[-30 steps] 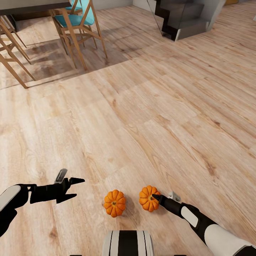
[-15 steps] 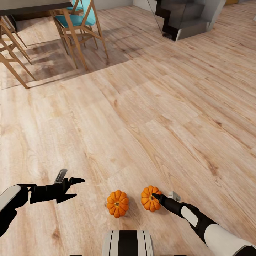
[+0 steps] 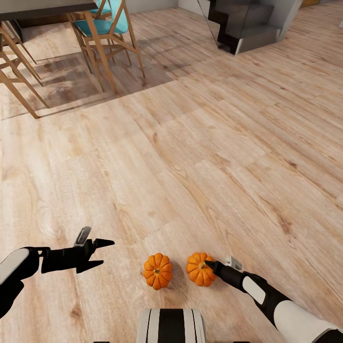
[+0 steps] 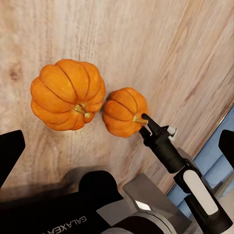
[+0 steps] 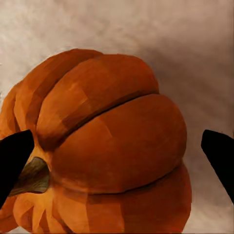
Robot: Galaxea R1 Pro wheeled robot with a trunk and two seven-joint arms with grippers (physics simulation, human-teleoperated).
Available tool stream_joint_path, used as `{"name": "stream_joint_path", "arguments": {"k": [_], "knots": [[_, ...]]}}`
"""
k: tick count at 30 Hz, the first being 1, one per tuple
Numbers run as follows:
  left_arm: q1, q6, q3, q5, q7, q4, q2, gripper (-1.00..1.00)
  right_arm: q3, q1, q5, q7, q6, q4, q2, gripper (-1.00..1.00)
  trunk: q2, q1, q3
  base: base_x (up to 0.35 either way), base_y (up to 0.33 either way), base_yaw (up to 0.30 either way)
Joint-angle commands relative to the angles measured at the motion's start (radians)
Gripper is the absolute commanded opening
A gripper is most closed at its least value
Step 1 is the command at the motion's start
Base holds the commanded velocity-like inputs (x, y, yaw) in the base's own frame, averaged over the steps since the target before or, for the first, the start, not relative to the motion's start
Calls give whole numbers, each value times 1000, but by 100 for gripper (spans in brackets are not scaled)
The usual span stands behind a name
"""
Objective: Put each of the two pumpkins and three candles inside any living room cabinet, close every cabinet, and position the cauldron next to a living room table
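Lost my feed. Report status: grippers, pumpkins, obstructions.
Left gripper open, empty. Right gripper open, at right pumpkin, fingers astride it, not closed. Left pumpkin beside it on floor. Nothing blocking.

Both arms are clad in glossy black segments with white oval shell panels. Each end effector, left (image 3: 101,252) and right (image 3: 208,263), is finished in matte black with tapered, pointed fingers and a small grey bracket. White "GALAXEA" lettering is printed on the black wrist housing (image 4: 68,226). The trunk (image 3: 171,326) is banded white and black.
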Motion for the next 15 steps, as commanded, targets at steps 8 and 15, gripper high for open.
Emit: {"name": "stream_joint_path", "arguments": {"k": [8,15], "knots": [[0,-1,-1,11,10,-1,1,100,6,0,-3,1,2,0,-1,-100,0,0,-1,0,0,0],[0,0,-1,11,10,-1,0,100,5,0,-3,1,3,0,-1,-100,0,0,-1,0,0,0]]}}
